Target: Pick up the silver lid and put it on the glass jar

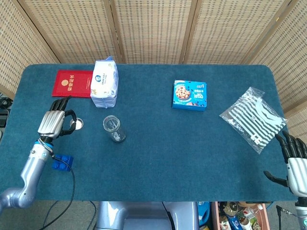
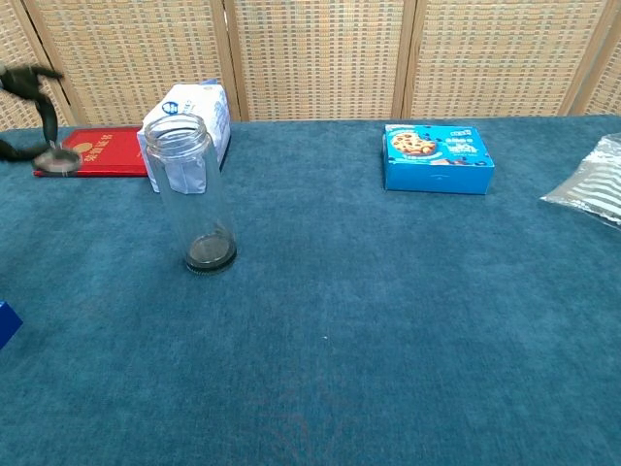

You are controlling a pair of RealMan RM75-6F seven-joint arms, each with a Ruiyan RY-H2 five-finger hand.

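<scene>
The glass jar (image 1: 113, 128) (image 2: 191, 194) stands upright and uncovered on the blue table, left of centre. My left hand (image 1: 53, 123) (image 2: 24, 92) is to the jar's left and pinches the small silver lid (image 1: 76, 124) (image 2: 58, 160) at its fingertips. In the chest view the lid is blurred and hangs well above the cloth, about level with the jar's mouth. My right hand (image 1: 293, 158) hovers above the table's near right corner, fingers spread, holding nothing; the chest view does not show it.
A red booklet (image 1: 72, 83) (image 2: 92, 152) and a white tissue pack (image 1: 104, 83) (image 2: 189, 116) lie behind the jar. A blue cookie box (image 1: 189, 95) (image 2: 437, 157) sits centre-back and a striped bag (image 1: 254, 117) at the right. A small blue block (image 1: 61, 164) lies beside my left forearm.
</scene>
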